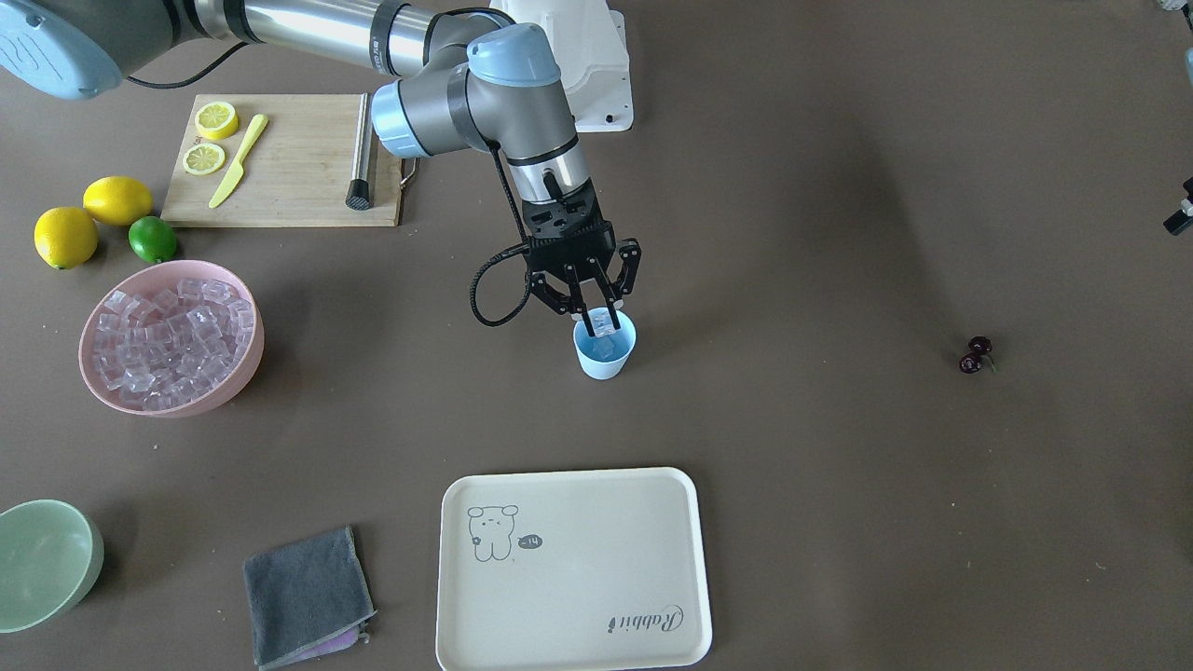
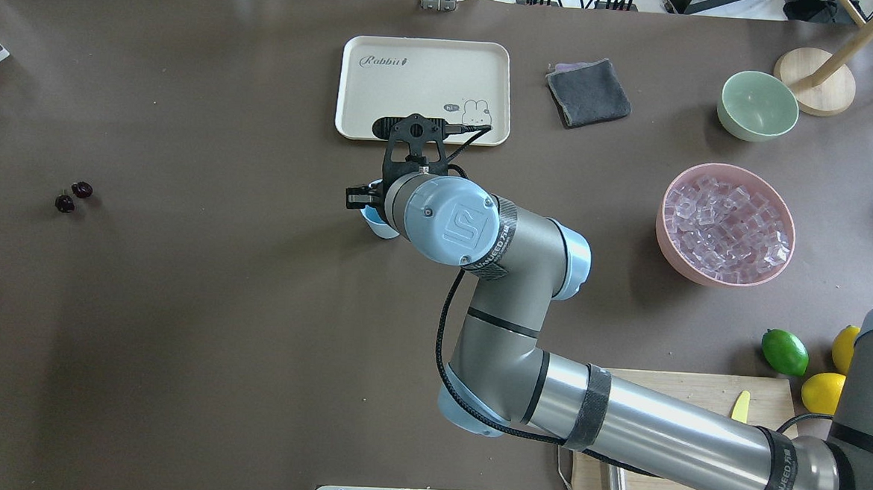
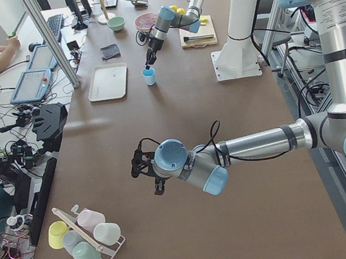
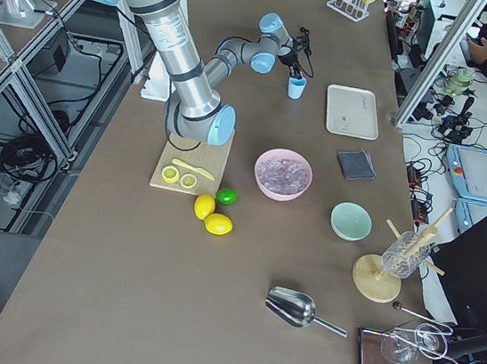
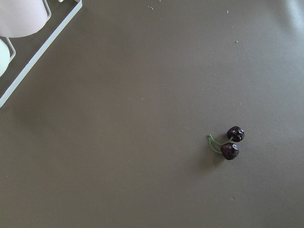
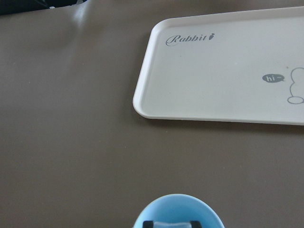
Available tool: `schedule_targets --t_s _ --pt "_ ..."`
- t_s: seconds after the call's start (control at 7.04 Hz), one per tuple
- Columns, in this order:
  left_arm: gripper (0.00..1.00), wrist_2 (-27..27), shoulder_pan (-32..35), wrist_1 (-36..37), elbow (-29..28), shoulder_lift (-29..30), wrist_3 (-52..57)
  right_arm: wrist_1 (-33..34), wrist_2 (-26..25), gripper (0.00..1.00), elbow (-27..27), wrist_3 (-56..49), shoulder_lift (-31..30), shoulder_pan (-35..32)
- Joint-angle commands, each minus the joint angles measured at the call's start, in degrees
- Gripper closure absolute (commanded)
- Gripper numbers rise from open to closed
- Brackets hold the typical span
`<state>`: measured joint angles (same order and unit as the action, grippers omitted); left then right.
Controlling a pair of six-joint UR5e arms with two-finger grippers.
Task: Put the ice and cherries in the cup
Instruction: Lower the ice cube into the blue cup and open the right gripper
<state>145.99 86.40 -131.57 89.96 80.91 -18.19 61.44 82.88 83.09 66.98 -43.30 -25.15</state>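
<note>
While right gripper [image 1: 601, 321] pinches one ice cube [image 1: 605, 324] narrowly just over the light-blue cup [image 1: 604, 365], best open only once centred inside rim, avoiding bounce-out.

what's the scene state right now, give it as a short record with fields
right pincer: low over the cup, fingers closed on one ice cube
cup: upright, light blue, loose ice already inside
ice supply: pink bowl, full of cubes
cherries: on the table, far from the cup on the robot's left side, nothing touching them
left pincer: above the table, its camera sees the cherries; wide open
progress: some ice in, cherries not yet
</note>
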Motion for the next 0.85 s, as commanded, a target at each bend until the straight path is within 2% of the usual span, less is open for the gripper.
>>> schedule_targets --t_s 0.0,0.14,0.28,0.43,0.57,0.71 --pt "0.02 0.0 0.0 0.0 -0.1 0.0 0.0 -3.1 -0.2 0.58 -1.3 0.0 0.1 -0.2" --pt "0.02 0.0 0.0 0.1 -0.2 0.0 0.1 -3.2 -0.4 0.41 -1.3 0.1 -0.2 -0.5" --pt "0.02 0.0 0.0 0.1 -0.2 -0.1 0.1 -3.2 -0.3 0.30 -1.3 0.9 0.0 -1.5" --pt "0.02 0.0 0.0 0.1 -0.2 -0.1 0.2 -3.2 0.3 0.09 -1.3 1.0 -0.1 -2.9" --pt "0.02 0.0 0.0 0.1 -0.1 -0.1 0.1 -3.2 3.0 0.00 -1.3 0.8 -0.3 -4.7" --pt "0.02 -0.1 0.0 0.2 0.1 0.2 -0.2 -3.2 9.1 0.00 -1.2 0.2 -0.8 -8.1"
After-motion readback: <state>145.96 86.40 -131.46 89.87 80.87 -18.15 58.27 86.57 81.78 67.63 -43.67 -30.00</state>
